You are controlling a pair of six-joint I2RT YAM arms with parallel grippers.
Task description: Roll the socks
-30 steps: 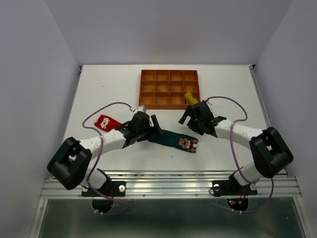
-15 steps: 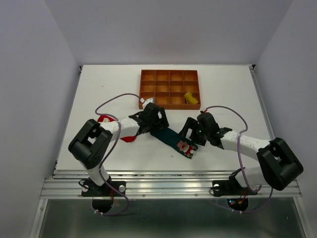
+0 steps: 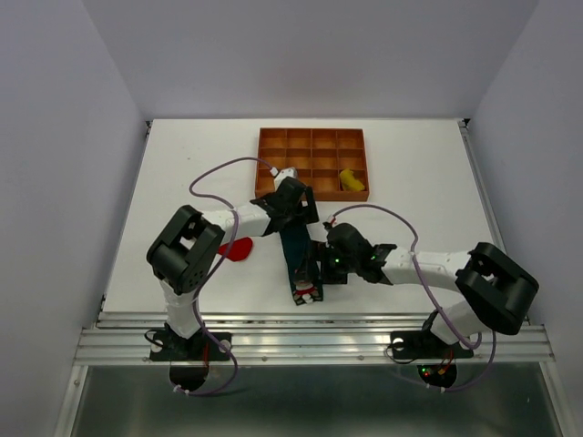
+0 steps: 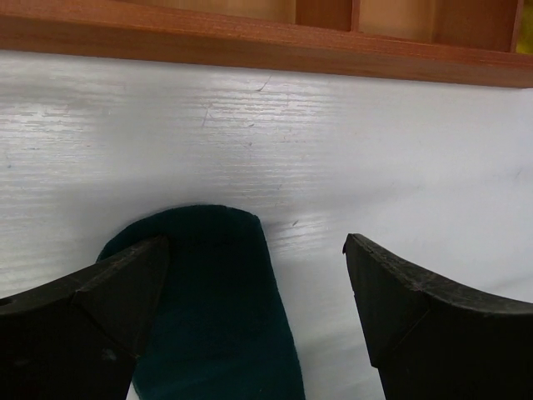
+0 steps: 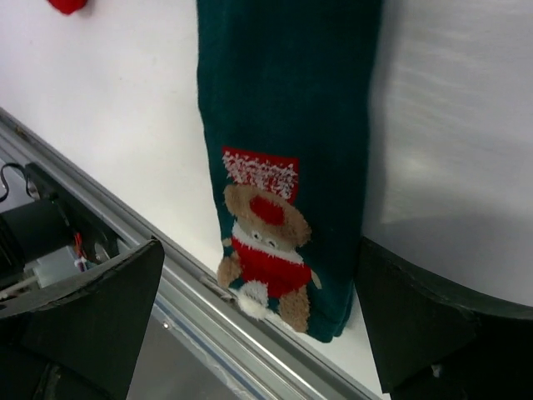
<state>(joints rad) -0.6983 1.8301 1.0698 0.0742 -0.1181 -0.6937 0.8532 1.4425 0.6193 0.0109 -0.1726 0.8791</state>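
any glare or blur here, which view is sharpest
Left wrist: streaky glare on the white table, dark teal sock soft, fingers dark and blurred. Right wrist: bear patch fairly crisp, table beside it washed out. Top external: evenly lit, faint shadows, sharpest overall.

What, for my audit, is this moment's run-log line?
left gripper open over rounded end of dark teal fabric sock; right gripper open over its bear-patch end; yellow sock in orange-brown gridded tray; red sock on table

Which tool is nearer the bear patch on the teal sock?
Right. The right tool hangs open over the bear patch at the near end of the teal sock; the left tool is open at its plain far end, by the tray.
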